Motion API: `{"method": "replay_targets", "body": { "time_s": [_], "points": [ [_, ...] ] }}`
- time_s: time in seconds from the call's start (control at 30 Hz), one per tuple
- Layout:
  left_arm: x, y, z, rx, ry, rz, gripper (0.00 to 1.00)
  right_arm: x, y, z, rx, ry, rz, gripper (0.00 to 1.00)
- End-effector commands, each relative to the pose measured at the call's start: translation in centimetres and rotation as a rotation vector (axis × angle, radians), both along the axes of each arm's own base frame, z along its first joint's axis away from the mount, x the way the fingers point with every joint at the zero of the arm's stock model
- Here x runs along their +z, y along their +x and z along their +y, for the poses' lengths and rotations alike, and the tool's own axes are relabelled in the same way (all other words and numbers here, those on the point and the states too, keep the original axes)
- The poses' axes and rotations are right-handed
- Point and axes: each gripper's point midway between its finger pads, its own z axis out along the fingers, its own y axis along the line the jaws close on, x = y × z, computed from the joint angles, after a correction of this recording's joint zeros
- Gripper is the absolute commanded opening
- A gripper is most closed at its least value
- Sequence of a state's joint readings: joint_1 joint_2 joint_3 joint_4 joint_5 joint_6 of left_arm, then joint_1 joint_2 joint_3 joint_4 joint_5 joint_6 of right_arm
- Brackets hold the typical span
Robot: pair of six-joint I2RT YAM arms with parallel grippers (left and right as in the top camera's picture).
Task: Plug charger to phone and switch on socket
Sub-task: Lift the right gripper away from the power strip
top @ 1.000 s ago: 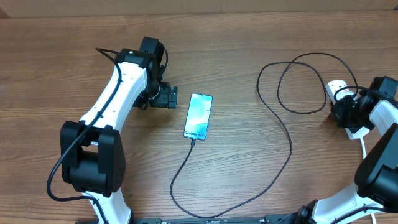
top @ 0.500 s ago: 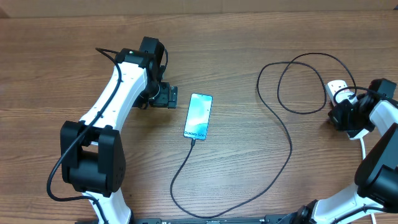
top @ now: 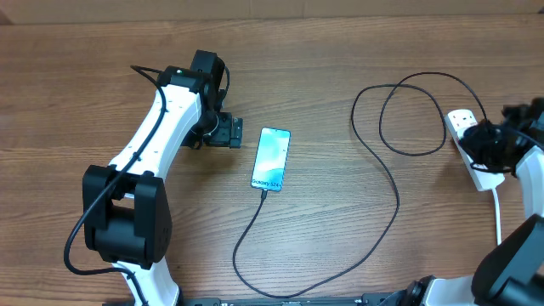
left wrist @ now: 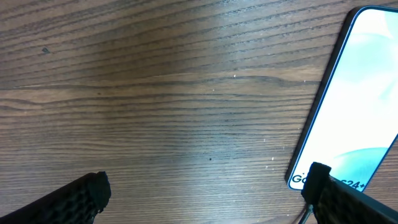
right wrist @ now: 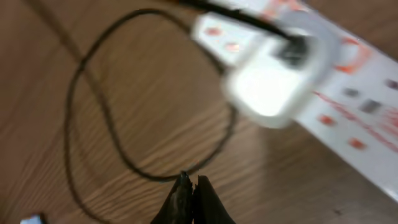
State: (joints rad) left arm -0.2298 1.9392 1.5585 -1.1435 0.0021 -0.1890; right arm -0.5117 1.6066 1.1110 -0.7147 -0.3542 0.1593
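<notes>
The phone (top: 271,159) lies face up mid-table, screen lit; it also shows at the right of the left wrist view (left wrist: 357,93). The black charger cable (top: 396,191) meets the phone's bottom edge, loops across the table and ends at a white adapter (right wrist: 273,87) in the white socket strip (top: 464,127) at the far right. My left gripper (top: 235,134) is open and empty just left of the phone, its fingers (left wrist: 68,199) wide apart. My right gripper (top: 474,144) is shut and empty, raised over the strip's near side; its closed fingertips (right wrist: 186,199) show above the cable loop (right wrist: 106,118).
The strip's white cord (top: 497,212) runs toward the front right edge. The strip (right wrist: 357,118) has red-shuttered socket holes along it, blurred in the right wrist view. Bare wooden table (top: 340,68) lies between the phone and the cable loop.
My right gripper has risen from the strip, uncovering more of it. The left arm, phone and cable have not moved.
</notes>
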Motion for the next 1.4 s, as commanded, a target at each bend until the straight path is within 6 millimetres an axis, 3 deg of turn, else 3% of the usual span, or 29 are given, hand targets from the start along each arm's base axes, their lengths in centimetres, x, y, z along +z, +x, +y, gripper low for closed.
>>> {"method": "replay_targets", "body": {
  "time_s": [0.0, 0.07, 0.17, 0.2, 0.3, 0.33, 1.37],
  "points": [
    [1.0, 0.3, -0.1, 0.013, 0.004, -0.031, 1.0, 1.3, 1.8, 3.9, 0.226, -0.005, -0.094, 0.04],
    [1.0, 0.3, -0.1, 0.013, 0.004, -0.031, 1.0, 1.2, 2.2, 4.8, 0.257, -0.032, -0.09, 0.11],
    [1.0, 0.3, -0.1, 0.013, 0.004, -0.031, 1.0, 1.0, 2.6, 5.5, 0.279, -0.08, -0.077, 0.54],
    [1.0, 0.3, -0.1, 0.013, 0.004, -0.031, 1.0, 0.8, 2.7, 5.7, 0.285, -0.11, -0.064, 0.64],
    [1.0, 0.3, -0.1, 0.013, 0.004, -0.031, 1.0, 0.7, 2.7, 6.0, 0.293, -0.124, -0.056, 0.83],
    [1.0, 0.3, -0.1, 0.013, 0.004, -0.031, 1.0, 0.7, 2.7, 6.0, 0.293, -0.124, -0.056, 1.0],
    [1.0, 0.3, -0.1, 0.013, 0.004, -0.031, 1.0, 0.7, 2.7, 6.0, 0.291, -0.122, -0.055, 1.0]
  ]
}}
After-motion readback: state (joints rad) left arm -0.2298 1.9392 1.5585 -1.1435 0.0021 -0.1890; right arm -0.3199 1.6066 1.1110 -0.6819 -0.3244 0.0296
